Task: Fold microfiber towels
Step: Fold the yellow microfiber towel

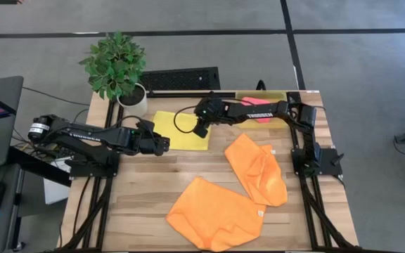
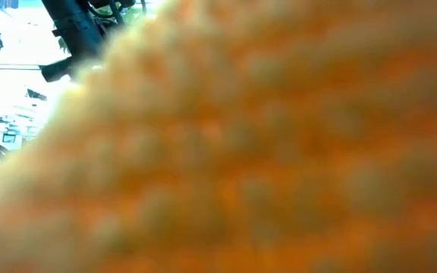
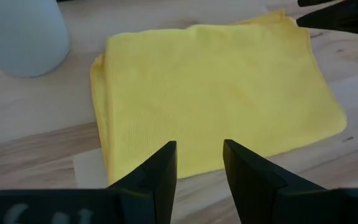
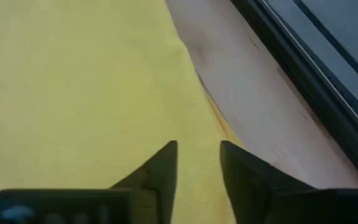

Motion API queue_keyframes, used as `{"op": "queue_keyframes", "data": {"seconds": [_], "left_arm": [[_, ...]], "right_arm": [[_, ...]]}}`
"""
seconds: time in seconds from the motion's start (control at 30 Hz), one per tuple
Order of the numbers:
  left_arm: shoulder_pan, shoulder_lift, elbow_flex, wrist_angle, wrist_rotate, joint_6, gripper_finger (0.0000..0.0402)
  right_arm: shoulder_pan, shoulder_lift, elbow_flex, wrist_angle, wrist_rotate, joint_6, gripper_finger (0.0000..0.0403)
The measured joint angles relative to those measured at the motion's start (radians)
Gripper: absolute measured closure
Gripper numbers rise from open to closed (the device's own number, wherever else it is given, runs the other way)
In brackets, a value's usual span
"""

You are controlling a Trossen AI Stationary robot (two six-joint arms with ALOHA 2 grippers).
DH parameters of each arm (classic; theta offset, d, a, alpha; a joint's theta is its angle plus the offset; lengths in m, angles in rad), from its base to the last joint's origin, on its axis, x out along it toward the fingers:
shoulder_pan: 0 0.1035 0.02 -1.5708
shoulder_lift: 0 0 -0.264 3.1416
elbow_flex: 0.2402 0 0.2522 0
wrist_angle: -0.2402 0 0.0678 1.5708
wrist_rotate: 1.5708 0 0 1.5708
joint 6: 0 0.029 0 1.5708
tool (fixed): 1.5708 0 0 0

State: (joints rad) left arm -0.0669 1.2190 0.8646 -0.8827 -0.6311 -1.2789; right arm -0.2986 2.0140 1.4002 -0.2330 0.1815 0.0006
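A bright yellow towel (image 1: 180, 131) lies folded flat on the table at the far middle; its stacked layers show at one edge in the left wrist view (image 3: 99, 99). My left gripper (image 1: 165, 145) is open at the towel's left near edge (image 3: 199, 163), with nothing between its fingers. My right gripper (image 1: 201, 131) is open over the towel's right part (image 4: 197, 163), near its far edge, also empty. Two orange towels lie rumpled on the table, one at the near middle (image 1: 215, 212) and one at the right (image 1: 259, 169). A pink towel (image 1: 263, 118) shows at the yellow bin, mostly hidden by my right arm.
A potted plant in a white pot (image 1: 131, 95) stands at the far left, close to the yellow towel. The translucent yellow bin (image 1: 260, 97) stands at the far right. An orange towel (image 2: 264, 152) fills almost the whole low view. Bare wood lies at the near left (image 1: 132, 197).
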Motion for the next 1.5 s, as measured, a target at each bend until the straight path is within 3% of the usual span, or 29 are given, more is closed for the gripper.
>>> {"op": "queue_keyframes", "data": {"seconds": [0.07, 0.23, 0.4, 0.5, 0.67, 0.87, 1.13, 1.5], "left_arm": [[0.000, 0.000, 0.000, 0.000, 0.015, -0.008, 0.0278], [0.000, 0.000, 0.000, -0.037, 0.085, -0.080, 0.0278], [0.011, 0.000, -0.047, -0.043, 0.217, -0.337, 0.0278], [0.008, 0.006, -0.092, -0.045, 0.262, -0.514, 0.0278], [0.006, 0.005, -0.151, -0.036, 0.260, -0.657, 0.0278], [0.006, 0.005, -0.265, 0.105, 0.208, -0.744, 0.0278], [0.037, 0.006, -0.405, 0.367, 0.132, -0.763, 0.0278], [0.113, 0.072, -0.429, 0.399, 0.065, -0.772, 0.0278]], "right_arm": [[0.005, -0.002, 0.010, -0.034, -0.001, 0.001, 0.0229], [0.017, -0.036, 0.130, -0.306, -0.052, 0.048, 0.0189], [0.032, -0.107, 0.192, -0.501, -0.255, 0.044, 0.0177], [0.058, -0.167, 0.198, -0.513, -0.336, 0.044, 0.0178], [0.113, -0.256, 0.196, -0.521, -0.340, 0.043, 0.0179], [0.171, -0.342, 0.196, -0.518, -0.340, 0.043, 0.0180], [0.223, -0.388, 0.196, -0.519, -0.338, 0.043, 0.0181], [0.253, -0.392, 0.195, -0.523, -0.338, 0.044, 0.0181]]}}
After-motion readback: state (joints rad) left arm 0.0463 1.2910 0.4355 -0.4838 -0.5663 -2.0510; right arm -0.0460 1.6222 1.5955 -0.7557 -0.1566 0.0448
